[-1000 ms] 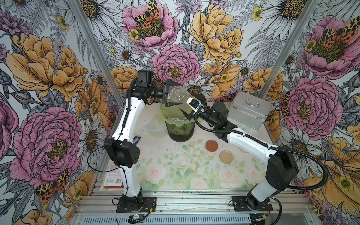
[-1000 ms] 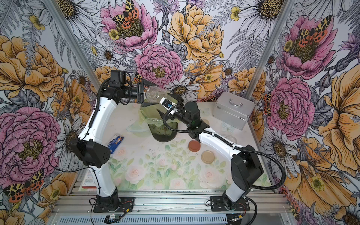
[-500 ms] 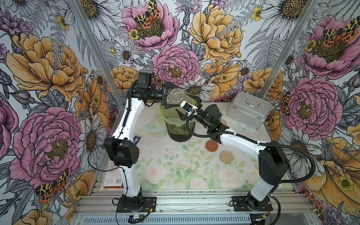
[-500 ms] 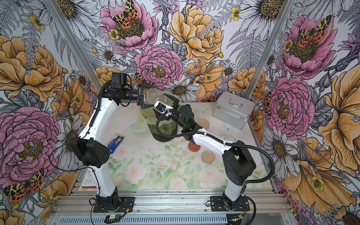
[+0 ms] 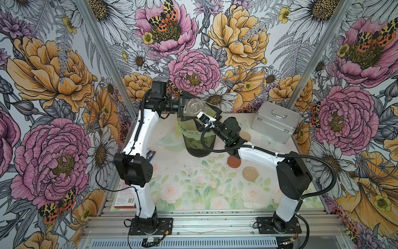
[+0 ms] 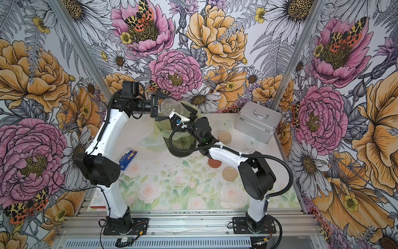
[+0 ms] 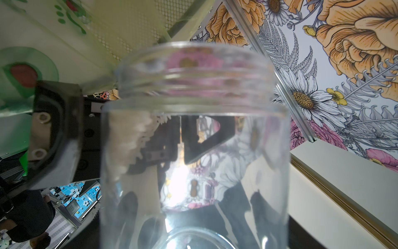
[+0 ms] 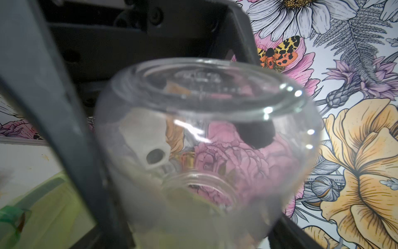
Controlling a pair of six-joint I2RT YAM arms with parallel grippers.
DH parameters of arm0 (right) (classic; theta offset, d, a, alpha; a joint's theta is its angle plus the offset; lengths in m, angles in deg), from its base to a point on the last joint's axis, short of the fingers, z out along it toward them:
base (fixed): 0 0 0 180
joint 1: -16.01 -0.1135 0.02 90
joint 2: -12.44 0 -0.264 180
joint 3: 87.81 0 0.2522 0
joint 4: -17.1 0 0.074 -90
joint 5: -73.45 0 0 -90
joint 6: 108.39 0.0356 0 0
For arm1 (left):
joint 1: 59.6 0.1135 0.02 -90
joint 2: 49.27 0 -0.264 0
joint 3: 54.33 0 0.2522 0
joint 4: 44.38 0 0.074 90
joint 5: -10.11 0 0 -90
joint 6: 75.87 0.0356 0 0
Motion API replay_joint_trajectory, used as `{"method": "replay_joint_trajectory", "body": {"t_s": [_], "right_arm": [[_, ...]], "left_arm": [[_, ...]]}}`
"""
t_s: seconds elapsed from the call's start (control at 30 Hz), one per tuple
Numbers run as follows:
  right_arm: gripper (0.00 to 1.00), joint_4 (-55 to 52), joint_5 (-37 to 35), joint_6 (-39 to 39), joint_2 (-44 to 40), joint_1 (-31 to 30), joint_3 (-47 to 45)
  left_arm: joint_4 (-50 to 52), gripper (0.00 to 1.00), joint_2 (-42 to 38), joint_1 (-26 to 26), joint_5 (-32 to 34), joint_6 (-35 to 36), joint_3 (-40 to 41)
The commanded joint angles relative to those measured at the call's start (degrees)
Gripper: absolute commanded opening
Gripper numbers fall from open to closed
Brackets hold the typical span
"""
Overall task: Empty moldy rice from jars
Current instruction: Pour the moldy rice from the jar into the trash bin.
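The left fingers (image 7: 53, 133) are set wide around a clear glass jar (image 5: 195, 106). They carry it upside down, clear of the counter (image 5: 193, 189) and above the bag-lined bin (image 5: 198, 148). The right fingers (image 8: 43, 107) stand fully wide and straddle the same jar; contact with the glass cannot be confirmed.

Status: both wrist views look straight through the jar and show no mass of moldy rice inside, so this jar is judged emptied. The bin contents are too dim to identify.

A reddish-brown lid (image 5: 234, 161) and a beige lid (image 5: 250, 173) lie loose on the counter. A second beige lid (image 5: 244, 136) sits farther back, partly behind the right arm. No other jar can be made out, so the remaining work cannot be determined.
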Motion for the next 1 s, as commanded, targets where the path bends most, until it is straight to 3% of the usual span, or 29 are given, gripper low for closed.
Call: {"method": "replay_joint_trajectory", "body": {"t_s": [0.0, 0.6, 0.7, 0.97], "right_arm": [[0.95, 2.23, -0.51, 1.14, 1.32, -0.50, 2.69], [0.90, 4.82, -2.22, 1.60, 4.16, -1.25, 6.03], [0.85, 4.81, -1.97, 1.37, 4.32, -1.41, 6.40], [0.57, 5.32, -2.48, 1.69, 3.79, -1.78, 6.12]], "left_arm": [[-1.56, 0.00, -4.09, 0.56, -3.40, 0.78, 0.58], [-1.57, 0.00, -8.35, 0.01, -2.37, 1.73, 5.62], [-1.51, 0.00, -7.79, -0.32, -2.41, 2.08, 4.93], [-1.53, 0.00, -7.32, -0.13, -2.13, 3.03, 4.30]]}}
